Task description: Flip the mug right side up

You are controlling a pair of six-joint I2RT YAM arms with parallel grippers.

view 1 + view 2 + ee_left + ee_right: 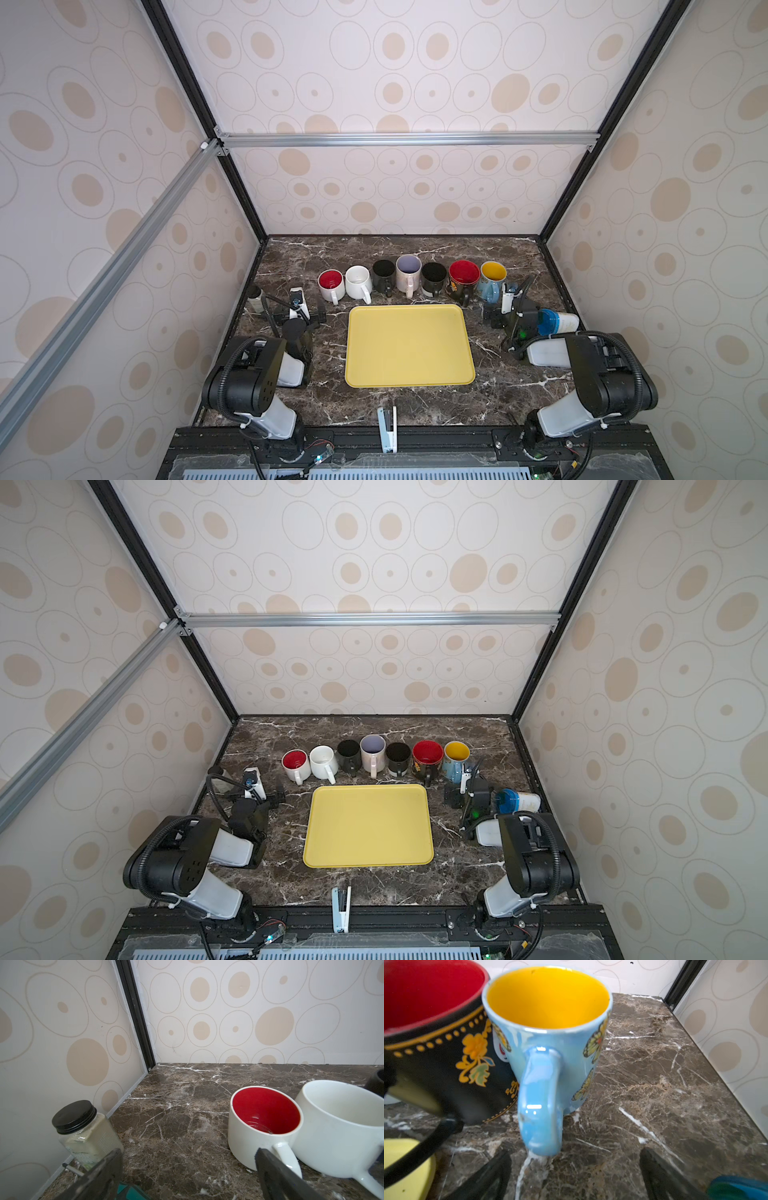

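The mugs (408,272) all stand open side up along the tabletop (507,390) back edge, so left gripper (187,1155) and right gripper (575,1155) rest spread wide, holding nothing

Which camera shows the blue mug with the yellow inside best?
Right wrist view: the blue mug fills it, upright, handle toward the camera, butterflies clear. In both top views the mug is small, butterflies unreadable. The left wrist view misses it.

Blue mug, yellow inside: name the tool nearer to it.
Right. The right tool sits before the blue mug, facing its handle; the left tool is across the tray, by the white red-lined mug.
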